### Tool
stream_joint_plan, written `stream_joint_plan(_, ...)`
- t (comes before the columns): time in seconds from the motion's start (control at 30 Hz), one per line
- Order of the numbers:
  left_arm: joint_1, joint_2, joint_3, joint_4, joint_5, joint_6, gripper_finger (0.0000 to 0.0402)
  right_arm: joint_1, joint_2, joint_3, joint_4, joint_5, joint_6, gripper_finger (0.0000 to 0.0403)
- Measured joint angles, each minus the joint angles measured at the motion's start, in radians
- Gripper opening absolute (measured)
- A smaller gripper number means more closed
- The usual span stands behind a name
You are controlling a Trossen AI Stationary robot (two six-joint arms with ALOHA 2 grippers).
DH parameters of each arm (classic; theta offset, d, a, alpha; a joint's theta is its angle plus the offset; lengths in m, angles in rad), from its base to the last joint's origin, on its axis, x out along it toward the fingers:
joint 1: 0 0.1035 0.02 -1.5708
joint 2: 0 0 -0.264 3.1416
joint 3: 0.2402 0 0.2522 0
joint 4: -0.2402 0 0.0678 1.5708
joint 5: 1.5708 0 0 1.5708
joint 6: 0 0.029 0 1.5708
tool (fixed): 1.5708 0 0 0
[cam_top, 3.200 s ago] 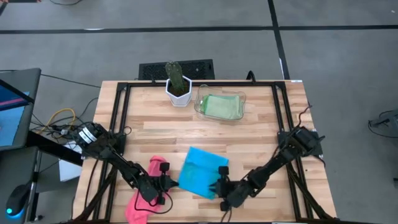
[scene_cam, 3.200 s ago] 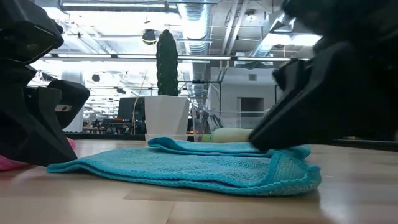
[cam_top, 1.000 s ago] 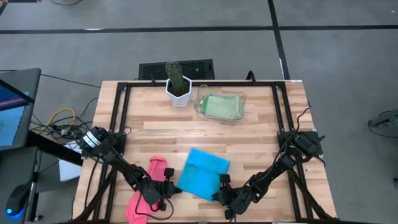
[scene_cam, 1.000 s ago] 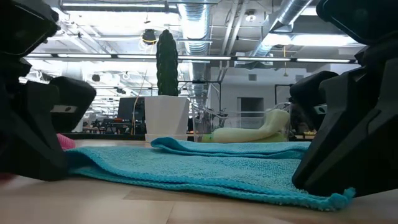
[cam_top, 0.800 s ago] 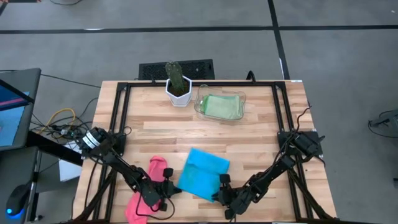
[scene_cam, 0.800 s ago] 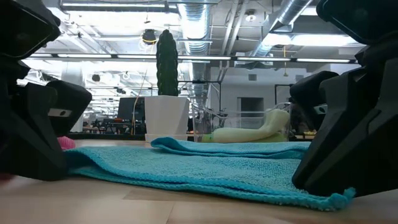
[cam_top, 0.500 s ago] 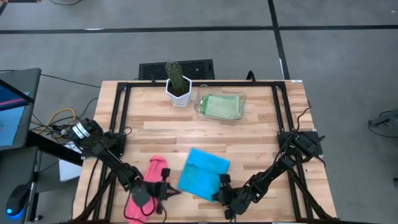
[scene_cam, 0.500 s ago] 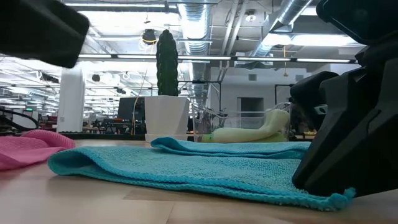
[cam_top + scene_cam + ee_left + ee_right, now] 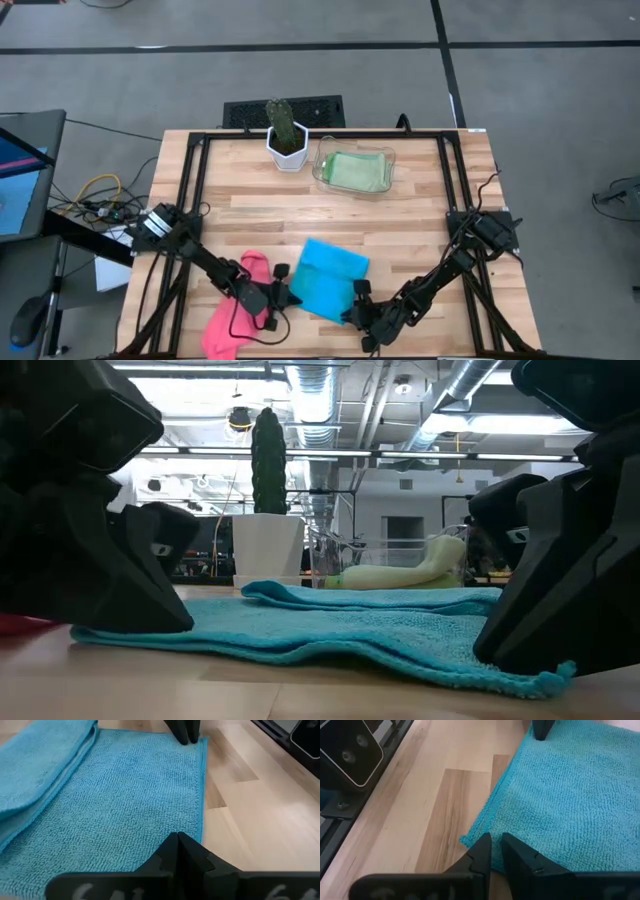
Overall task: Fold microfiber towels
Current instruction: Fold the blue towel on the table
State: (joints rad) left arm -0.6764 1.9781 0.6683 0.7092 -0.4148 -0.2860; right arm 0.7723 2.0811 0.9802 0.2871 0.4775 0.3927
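A turquoise microfiber towel (image 9: 328, 275) lies flat on the wooden table, its far part doubled over in a fold (image 9: 45, 765). My left gripper (image 9: 281, 292) is shut, with its tips at the towel's near left corner. My right gripper (image 9: 352, 303) is partly shut at the towel's near edge by the near right corner (image 9: 466, 840). A pink towel (image 9: 232, 318) lies crumpled under my left arm. A light green towel (image 9: 355, 172) rests in a clear tray. My left gripper (image 9: 178, 840) points slanting down onto the towel's surface just inside its edge (image 9: 201, 827); I cannot tell whether the shut tips touch the cloth. My right gripper (image 9: 495, 847) has its slightly parted fingertips at the towel's near edge (image 9: 485, 832) close to the corner, slanting down from the near right. The cloth stays flat on the table.
A white pot with a cactus (image 9: 287, 138) and the clear tray (image 9: 322, 165) stand at the table's far side. A black frame rail (image 9: 190, 180) runs along the table's edges. Bare wood (image 9: 400, 225) lies between the towel and the tray.
My left gripper has lifted off toward the pink towel, then come back right and down onto the turquoise towel's near left corner, staying shut. The towel's raised left end is now flattened under it. My right gripper has moved down and sideways.
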Motion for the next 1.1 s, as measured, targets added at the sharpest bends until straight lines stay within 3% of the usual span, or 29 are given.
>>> stream_joint_plan(0.17, -0.031, 0.000, -0.001, -0.030, -0.063, -0.010, 0.0000, 0.000, 0.000, 0.000, -0.002, -0.001, 0.000, 0.0071)
stream_joint_plan(0.83, -0.029, 0.003, -0.002, -0.007, -0.087, -0.014, 0.0000, 0.065, -0.089, -0.002, 0.002, 0.036, 0.022, 0.0074)
stream_joint_plan(1.1, -0.030, 0.000, 0.007, -0.011, -0.089, 0.000, 0.0000, 0.054, -0.085, 0.053, 0.010, 0.019, -0.105, 0.0147)
